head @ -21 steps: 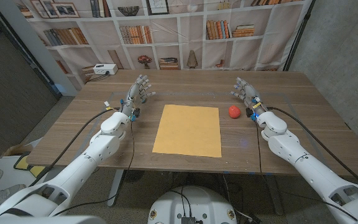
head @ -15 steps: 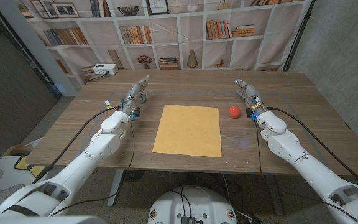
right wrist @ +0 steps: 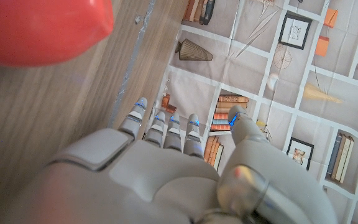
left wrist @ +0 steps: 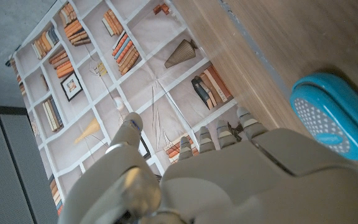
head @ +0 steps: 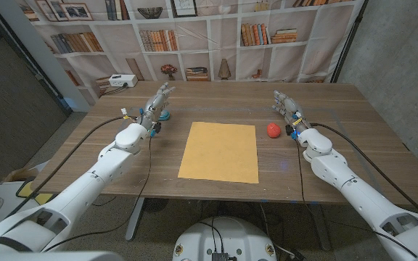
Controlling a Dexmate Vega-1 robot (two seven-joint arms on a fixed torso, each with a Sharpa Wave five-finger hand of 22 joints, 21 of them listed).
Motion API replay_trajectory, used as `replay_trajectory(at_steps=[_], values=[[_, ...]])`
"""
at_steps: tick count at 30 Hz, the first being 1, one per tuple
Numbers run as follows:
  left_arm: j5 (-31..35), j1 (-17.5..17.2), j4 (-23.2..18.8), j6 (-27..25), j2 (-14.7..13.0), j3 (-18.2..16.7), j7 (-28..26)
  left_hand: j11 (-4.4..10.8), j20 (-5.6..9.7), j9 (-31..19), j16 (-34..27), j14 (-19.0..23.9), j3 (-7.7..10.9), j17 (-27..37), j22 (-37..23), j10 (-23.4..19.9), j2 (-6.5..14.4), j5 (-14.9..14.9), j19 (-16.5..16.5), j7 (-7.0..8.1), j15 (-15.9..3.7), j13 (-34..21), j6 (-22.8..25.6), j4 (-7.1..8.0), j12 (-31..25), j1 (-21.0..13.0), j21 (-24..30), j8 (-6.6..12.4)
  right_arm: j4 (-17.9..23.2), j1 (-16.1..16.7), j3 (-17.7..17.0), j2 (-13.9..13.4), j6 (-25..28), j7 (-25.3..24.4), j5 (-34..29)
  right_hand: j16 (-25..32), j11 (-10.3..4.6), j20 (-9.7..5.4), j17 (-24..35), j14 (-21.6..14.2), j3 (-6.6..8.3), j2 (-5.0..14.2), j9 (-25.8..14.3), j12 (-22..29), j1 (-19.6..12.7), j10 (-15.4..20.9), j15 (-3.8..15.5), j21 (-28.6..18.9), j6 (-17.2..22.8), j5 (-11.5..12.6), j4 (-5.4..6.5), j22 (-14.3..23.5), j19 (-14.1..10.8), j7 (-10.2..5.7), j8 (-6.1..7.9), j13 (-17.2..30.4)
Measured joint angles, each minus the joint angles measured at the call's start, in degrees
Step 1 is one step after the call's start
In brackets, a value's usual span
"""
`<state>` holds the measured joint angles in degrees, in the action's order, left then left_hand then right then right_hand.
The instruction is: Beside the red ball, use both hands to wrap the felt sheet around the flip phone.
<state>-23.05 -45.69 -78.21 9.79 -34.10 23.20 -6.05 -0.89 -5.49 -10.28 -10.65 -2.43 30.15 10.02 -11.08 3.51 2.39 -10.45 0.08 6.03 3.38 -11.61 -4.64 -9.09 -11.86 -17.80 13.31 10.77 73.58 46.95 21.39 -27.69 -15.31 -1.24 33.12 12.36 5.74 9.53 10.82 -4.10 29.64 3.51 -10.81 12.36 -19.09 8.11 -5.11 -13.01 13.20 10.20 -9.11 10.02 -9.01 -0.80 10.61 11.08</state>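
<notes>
Since a moment ago, the left hand (head: 158, 100) has slid away and uncovered a blue flip phone (head: 165, 114). Both hands are open, the right hand (head: 285, 105) too. Gently pick the phone up and lay it on the felt sheet (head: 220, 151) by the red ball (head: 273, 130).

the left hand (head: 159, 98) has reached farther out (fingers apart), uncovering a blue flip phone (head: 165, 114) beside it.
</notes>
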Motion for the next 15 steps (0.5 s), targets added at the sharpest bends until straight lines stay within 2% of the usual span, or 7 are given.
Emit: replay_trajectory(at_steps=[1,4,5,11,12,15], values=[[1.2,-0.1,-2.2,-1.1,-2.1,0.4,-0.6,0.28,0.0,0.0,0.0,0.2,0.0,0.0,0.0,0.3,-0.1,0.0,0.0,0.0,-0.23,0.0,0.0,0.0,0.0,-0.5,0.0,0.0,-0.1,-0.1,0.1,0.1,-0.3,0.2,-0.3,0.0,0.0,0.0,0.0,0.0,0.0,0.0,0.0,0.0,0.0,0.0,0.02,0.0,0.0,0.0,0.0,0.0,0.0,0.0,0.0,0.0],[3.1,-0.1,-2.2,-3.1,-2.1,0.4,-1.1,1.05,0.29,-0.3,0.0,0.0,0.18,0.2,0.0,1.0,-0.3,0.0,-0.3,-0.12,-0.57,0.0,-0.9,-0.17,0.2,-1.1,0.0,0.0,-0.5,-0.2,0.2,0.3,-0.7,0.5,-0.6,0.4,0.41,0.0,0.0,-0.4,0.0,0.0,0.0,0.0,0.0,0.4,-0.14,0.0,0.2,0.0,0.0,0.0,0.0,0.21,0.21,0.0],[4.3,-0.2,-5.4,-4.4,-5.3,0.7,-1.2,1.19,0.15,-0.3,0.0,0.0,0.18,0.3,0.0,1.2,-0.2,0.0,-0.5,-0.19,-0.63,0.0,-1.0,-0.17,0.2,-1.1,0.0,0.0,-0.7,-0.3,0.3,0.4,-0.7,0.5,-0.6,0.4,0.41,0.0,0.0,-0.4,0.0,0.0,0.0,0.0,0.0,0.4,-0.18,0.0,0.3,0.0,0.0,0.0,0.0,0.31,0.21,0.0],[8.0,-0.2,-5.4,-10.1,-5.3,0.7,-1.0,2.13,0.07,-0.3,0.0,-0.2,0.34,0.3,-0.3,1.4,-0.8,0.0,-1.1,-0.14,-1.09,-0.2,-0.4,-0.81,0.1,-3.2,-0.5,0.58,-1.3,-0.4,0.4,0.8,-0.7,0.5,-0.6,0.4,0.71,-0.28,0.0,-0.7,-0.26,0.0,0.0,0.0,0.0,0.7,-0.45,0.0,0.3,0.0,0.26,0.0,-0.3,0.29,0.21,0.0],[8.9,0.3,-11.0,-11.5,-11.0,1.6,-1.1,2.24,0.06,-0.3,0.0,0.2,0.41,0.3,-0.3,0.9,-1.2,0.0,-1.1,-0.09,-1.43,-0.3,0.2,-0.88,-0.3,-3.5,-0.5,0.89,-1.5,-0.4,0.5,1.0,-1.4,1.0,-0.9,0.4,0.71,-0.28,0.0,-0.9,-0.26,0.0,0.0,0.0,0.0,0.7,-0.63,0.0,0.5,0.0,0.26,0.0,-0.3,0.14,0.21,0.0],[11.6,0.8,-14.2,-15.9,-13.2,2.5,-1.8,2.3,-0.78,-0.3,-0.4,1.5,0.41,0.3,-0.3,-0.8,-1.8,0.2,-0.3,-0.13,-1.55,-0.4,1.8,-0.88,-1.0,-4.7,-0.2,1.55,-1.8,-0.4,0.5,1.2,-1.7,1.2,-1.0,0.4,0.39,-0.28,0.1,-0.9,-0.25,0.01,0.0,0.0,0.0,1.0,-0.71,0.0,0.5,0.0,0.26,0.0,-0.3,0.08,0.21,0.0]])
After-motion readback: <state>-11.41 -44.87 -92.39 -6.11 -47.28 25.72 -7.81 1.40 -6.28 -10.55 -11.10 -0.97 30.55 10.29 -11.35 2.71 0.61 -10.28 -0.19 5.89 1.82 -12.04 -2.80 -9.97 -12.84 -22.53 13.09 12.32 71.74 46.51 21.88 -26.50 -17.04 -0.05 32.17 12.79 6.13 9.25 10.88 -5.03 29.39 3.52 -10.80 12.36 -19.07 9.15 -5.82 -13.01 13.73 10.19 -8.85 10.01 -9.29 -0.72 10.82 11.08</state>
